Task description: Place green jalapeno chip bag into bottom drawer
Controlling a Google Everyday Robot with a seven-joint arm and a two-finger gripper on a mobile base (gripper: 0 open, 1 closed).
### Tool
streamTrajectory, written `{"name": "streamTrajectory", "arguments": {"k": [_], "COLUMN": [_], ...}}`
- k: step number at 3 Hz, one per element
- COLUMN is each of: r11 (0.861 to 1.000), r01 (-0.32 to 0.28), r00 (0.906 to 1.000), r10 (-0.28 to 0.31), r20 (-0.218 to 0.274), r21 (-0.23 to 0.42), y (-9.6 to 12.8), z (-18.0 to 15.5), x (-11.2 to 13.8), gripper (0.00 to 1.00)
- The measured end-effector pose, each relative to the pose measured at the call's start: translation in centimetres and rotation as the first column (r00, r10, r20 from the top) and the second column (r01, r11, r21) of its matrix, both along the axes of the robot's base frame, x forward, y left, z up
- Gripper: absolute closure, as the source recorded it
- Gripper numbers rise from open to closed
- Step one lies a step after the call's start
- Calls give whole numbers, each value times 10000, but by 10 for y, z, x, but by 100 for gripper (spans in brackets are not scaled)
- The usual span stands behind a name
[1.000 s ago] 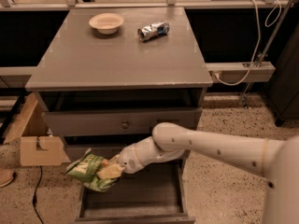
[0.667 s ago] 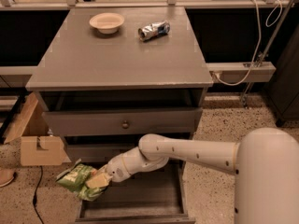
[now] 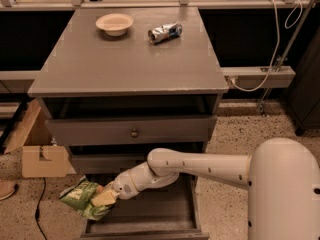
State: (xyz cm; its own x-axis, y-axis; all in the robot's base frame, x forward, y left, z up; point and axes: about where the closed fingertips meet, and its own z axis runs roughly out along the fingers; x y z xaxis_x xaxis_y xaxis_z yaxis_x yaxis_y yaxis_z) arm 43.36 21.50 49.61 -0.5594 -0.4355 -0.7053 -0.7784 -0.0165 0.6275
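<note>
The hand (image 3: 106, 197) hangs low at the near left of the cabinet, its pale fingers closed on the right end of the green jalapeno chip bag (image 3: 81, 200), which is held off the floor. The bag sticks out to the left of the hand, its long axis roughly left to right and tipped slightly down at the near end. Most of it lies past the left wall of the open bottom drawer (image 3: 155, 213), not over the drawer's grey floor. That offset is what matters: the drawer's open space lies to the right of the bag and a little farther back, so the bag likely needs carrying rightward before release. The bowl (image 3: 114, 23) and the crushed silver-blue can (image 3: 164, 32) sit untouched on the table (image 3: 125, 64).
</note>
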Motion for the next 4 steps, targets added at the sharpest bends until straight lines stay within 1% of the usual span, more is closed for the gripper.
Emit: {"name": "streamTrajectory", "arguments": {"k": [1,2,3,4], "r11": [9958,9740,9479,9267], "r01": [528,1574,2353,2889], "r00": [9986,9866,9676,9456], "r10": [-525,-1622,-2493,-3154], "r20": [62,-164,-404,-794], "r21": [-748,-1626,-2146,-2403], "y": [-22,-63,-96,-120], "z": [-36,-94,-147,-198], "x": [12,27,41,52], "gripper": [100,100,100,100]}}
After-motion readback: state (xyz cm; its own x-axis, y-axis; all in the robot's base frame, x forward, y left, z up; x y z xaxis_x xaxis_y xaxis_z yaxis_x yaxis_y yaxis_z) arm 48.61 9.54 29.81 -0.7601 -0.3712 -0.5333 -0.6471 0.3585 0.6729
